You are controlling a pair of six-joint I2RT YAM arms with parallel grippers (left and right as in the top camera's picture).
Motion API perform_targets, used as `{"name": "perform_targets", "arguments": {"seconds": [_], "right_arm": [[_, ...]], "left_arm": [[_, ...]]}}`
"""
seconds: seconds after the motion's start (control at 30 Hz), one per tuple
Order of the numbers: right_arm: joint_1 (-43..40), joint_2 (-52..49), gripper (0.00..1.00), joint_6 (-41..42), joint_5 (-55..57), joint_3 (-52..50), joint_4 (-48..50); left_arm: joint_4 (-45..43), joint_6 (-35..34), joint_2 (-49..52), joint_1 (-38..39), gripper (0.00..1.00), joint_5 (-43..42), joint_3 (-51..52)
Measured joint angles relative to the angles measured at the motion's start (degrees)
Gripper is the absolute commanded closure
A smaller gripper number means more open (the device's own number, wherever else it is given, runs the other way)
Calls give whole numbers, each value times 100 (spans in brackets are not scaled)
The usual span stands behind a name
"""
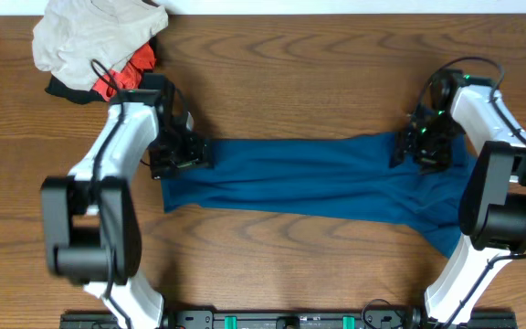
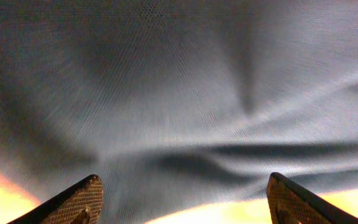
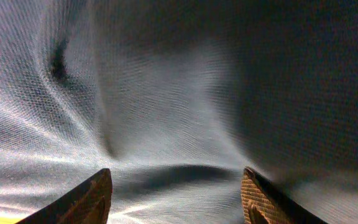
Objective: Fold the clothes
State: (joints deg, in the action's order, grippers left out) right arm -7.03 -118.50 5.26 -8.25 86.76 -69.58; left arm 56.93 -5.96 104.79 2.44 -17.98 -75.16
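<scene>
A blue garment [image 1: 309,178] lies spread in a long band across the middle of the wooden table. My left gripper [image 1: 183,153] sits over its upper left corner. In the left wrist view the jaws [image 2: 182,199] are open with the blue cloth [image 2: 179,93] filling the frame close below. My right gripper [image 1: 425,144] sits over the garment's upper right end. Its jaws [image 3: 176,196] are partly open over wrinkled blue cloth [image 3: 166,106].
A pile of clothes [image 1: 94,37] with beige, red and black pieces lies at the back left corner. Bare wooden table [image 1: 290,82] runs behind the garment. The arm bases stand at the front edge [image 1: 281,320].
</scene>
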Motion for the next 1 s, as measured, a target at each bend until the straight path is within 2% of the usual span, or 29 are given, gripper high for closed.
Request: {"name": "perform_targets", "arguments": {"seconds": [0.23, 0.4, 0.57, 0.83, 1.0], "right_arm": [[-31, -4, 21, 81, 216, 1176, -988], [-31, -4, 14, 144, 426, 1888, -1729], [-31, -4, 1, 219, 608, 2146, -1947], [-31, -4, 1, 201, 721, 2151, -2009], [-31, -4, 1, 201, 726, 2151, -1998]], "left_arm": [[358, -326, -970, -11, 15, 647, -107], [505, -476, -903, -13, 15, 833, -35], [120, -586, -726, -153, 15, 935, 380], [-581, -754, -610, -780, 14, 1034, 970], [-1067, -750, -610, -894, 14, 645, 1429]]}}
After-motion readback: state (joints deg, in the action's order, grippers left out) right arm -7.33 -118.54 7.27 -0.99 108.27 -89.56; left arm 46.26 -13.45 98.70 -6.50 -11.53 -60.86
